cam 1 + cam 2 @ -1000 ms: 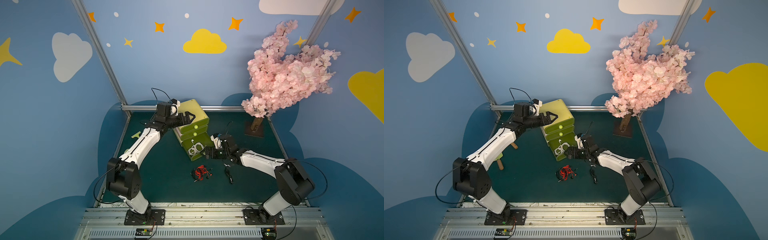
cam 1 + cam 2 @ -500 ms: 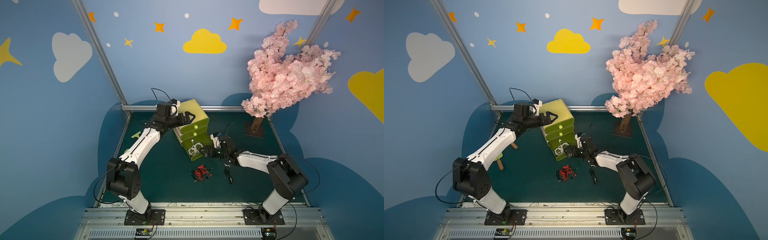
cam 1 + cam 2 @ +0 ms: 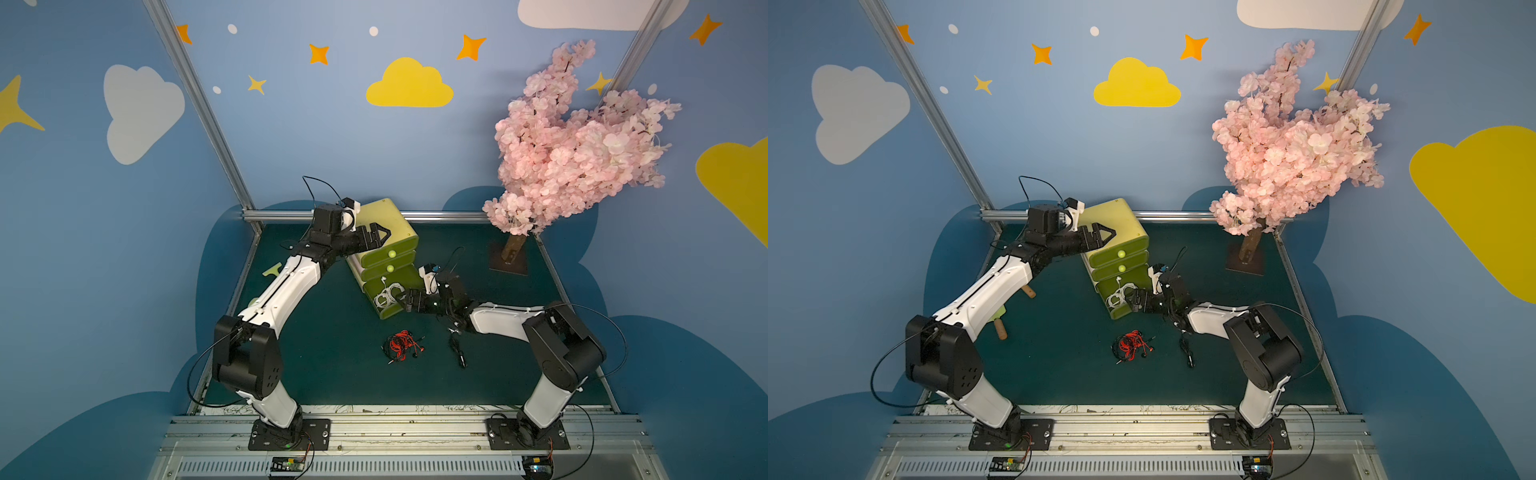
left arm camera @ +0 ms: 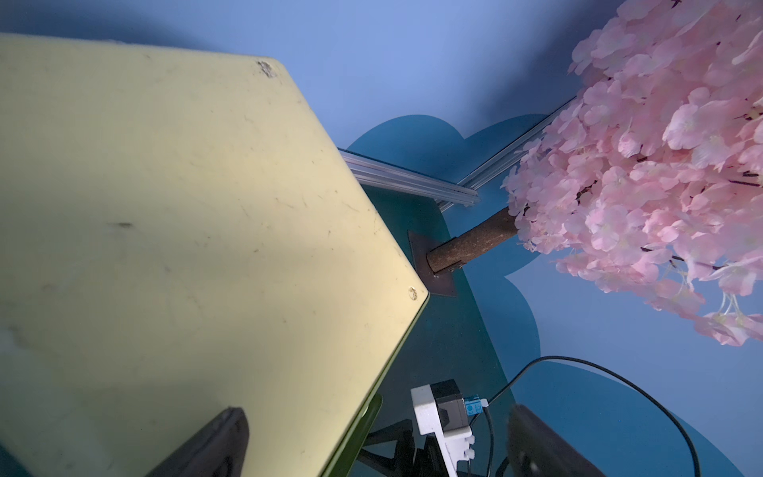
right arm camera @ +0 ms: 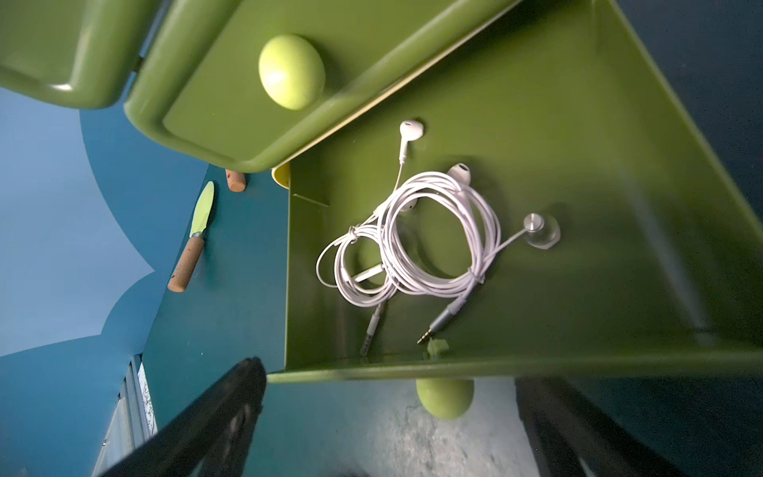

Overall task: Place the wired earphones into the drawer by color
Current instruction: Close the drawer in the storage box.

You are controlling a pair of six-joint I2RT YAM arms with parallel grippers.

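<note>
Drawer unit (image 3: 386,245): green, three drawers; bottom drawer (image 5: 536,173) pulled out.
White earphones (image 5: 417,239): coiled, lying inside that drawer.
Red-and-black earphones (image 3: 401,345): tangled on the desk (image 3: 332,353).
Black earphones (image 3: 457,351): beside them, hard to make out.
Left tool (image 3: 380,235): wide open, empty, over the unit's top.
Right tool (image 5: 392,429): wide open, empty, at the drawer's front; tips either side of its knob.

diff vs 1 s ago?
Right arm's elbow has swung in toward the centre; right gripper stays open at the open bottom drawer, holding nothing. Unchanged: left gripper open over the cabinet top, white earphones in the drawer, red-and-black earphones and black earphones on the table.
</note>
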